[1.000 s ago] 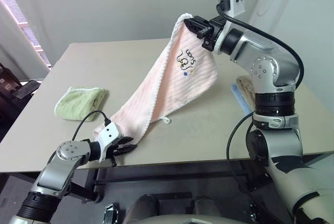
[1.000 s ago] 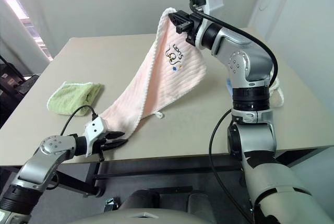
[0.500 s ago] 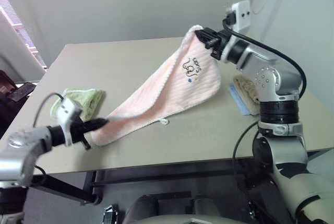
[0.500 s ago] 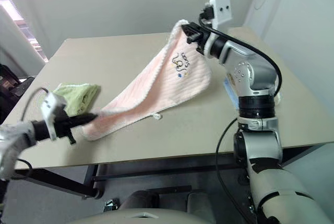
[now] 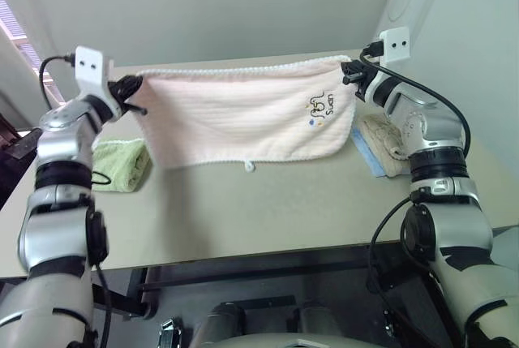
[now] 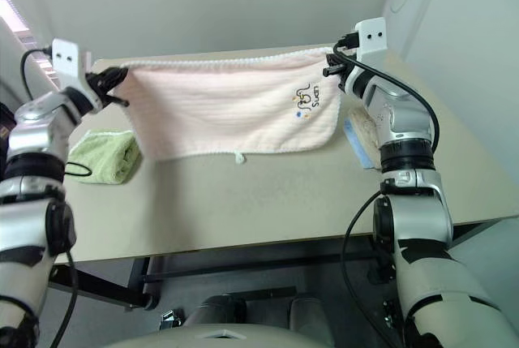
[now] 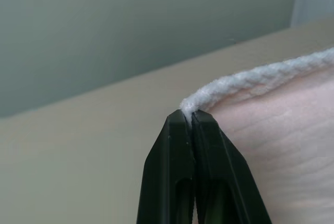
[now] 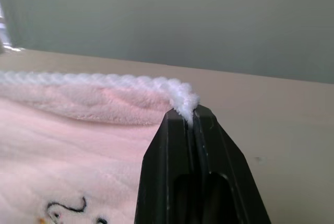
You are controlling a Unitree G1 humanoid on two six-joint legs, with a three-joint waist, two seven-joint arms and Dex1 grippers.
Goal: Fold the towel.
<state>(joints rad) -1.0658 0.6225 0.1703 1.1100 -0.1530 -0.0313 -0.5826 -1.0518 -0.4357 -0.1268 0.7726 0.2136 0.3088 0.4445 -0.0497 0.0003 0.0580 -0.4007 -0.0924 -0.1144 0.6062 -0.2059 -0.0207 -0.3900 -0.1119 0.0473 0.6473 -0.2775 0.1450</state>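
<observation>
Hanging now stretched flat between both arms, the towel (image 5: 243,117) is pinched at one top corner by left gripper (image 5: 135,91), newly raised, opposite corner by right gripper (image 5: 350,72), ready for folding.

The pink towel (image 5: 243,117) hangs like a curtain across the middle, stretched between the left claw (image 5: 136,88) and the right claw (image 5: 350,72), each pinched tight on a top corner. It blocks the way to the back of the worktop (image 5: 268,202). Its bottom edge and white loop (image 5: 249,166) seem to hang just over the worktop, but it is hard to tell if they touch. In front of the towel the worktop is bare and wide, so a claw could pass there. On the left side lies a green towel (image 5: 120,163), partly behind the left arm. On the right side a beige towel (image 5: 381,139) sits near the right arm, on something blue.
</observation>
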